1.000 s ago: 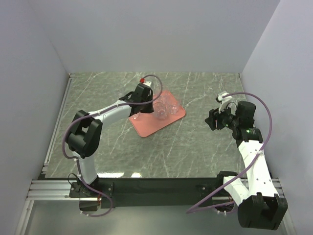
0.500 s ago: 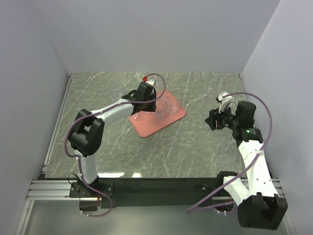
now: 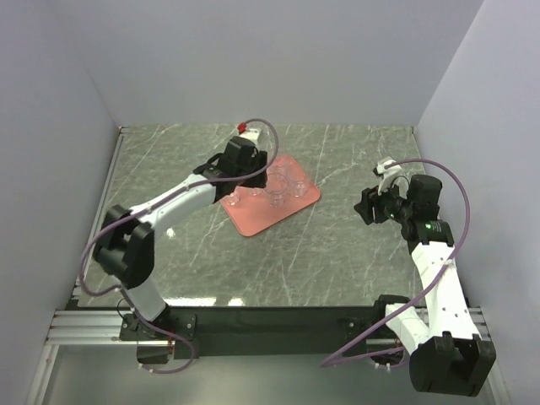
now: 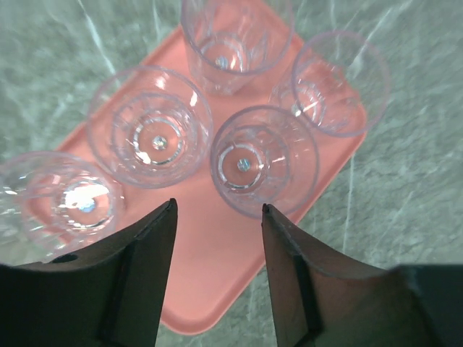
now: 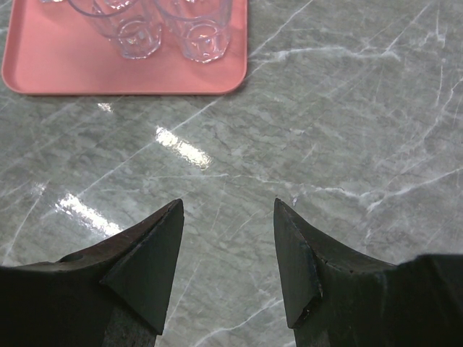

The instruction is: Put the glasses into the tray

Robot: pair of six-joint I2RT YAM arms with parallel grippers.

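Your left gripper has pulled up and back from the tray, its fingers spread with nothing between them. Five glasses stand upright on the tray in the wrist view; a sixth you cannot confirm. Your right gripper hangs spread over the table, well right of the tray

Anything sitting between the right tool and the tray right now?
No. Only marble tabletop lies between the right tool and the tray. That stretch is bare, as the right wrist view shows clearly.
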